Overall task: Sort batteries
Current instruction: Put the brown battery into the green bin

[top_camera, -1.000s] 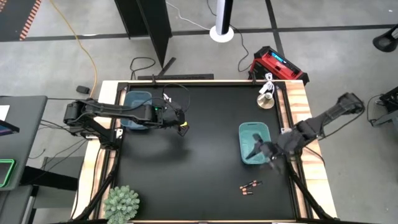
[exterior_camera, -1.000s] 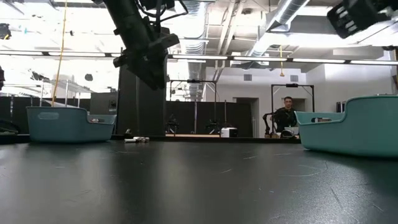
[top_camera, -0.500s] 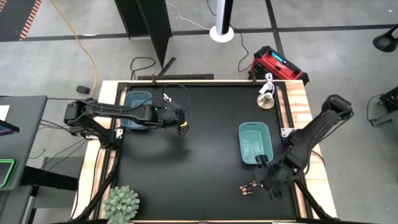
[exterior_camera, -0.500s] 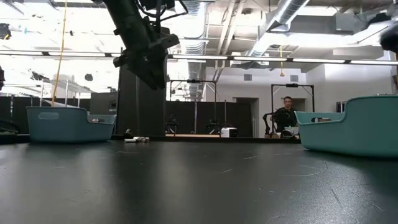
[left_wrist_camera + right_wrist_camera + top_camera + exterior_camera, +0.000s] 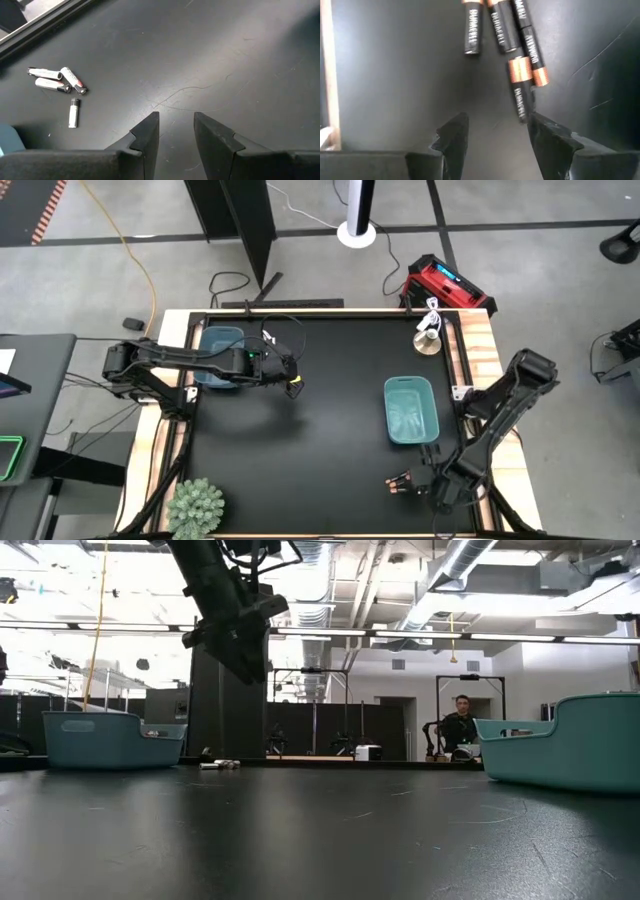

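Your right claw (image 5: 496,137) hangs spread over the dark batteries (image 5: 507,35) near the bench's front edge.

Dark copper-banded batteries (image 5: 520,65), seemingly flat, clustered.

Bright overhead light, soft shadows, blurry wrist close-up

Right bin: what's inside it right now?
In the high view the right bin shows only its pale teal floor; no batteries are discernible inside. The low view shows just its outer wall, hiding the interior. The right gripper is beside the dark batteries.
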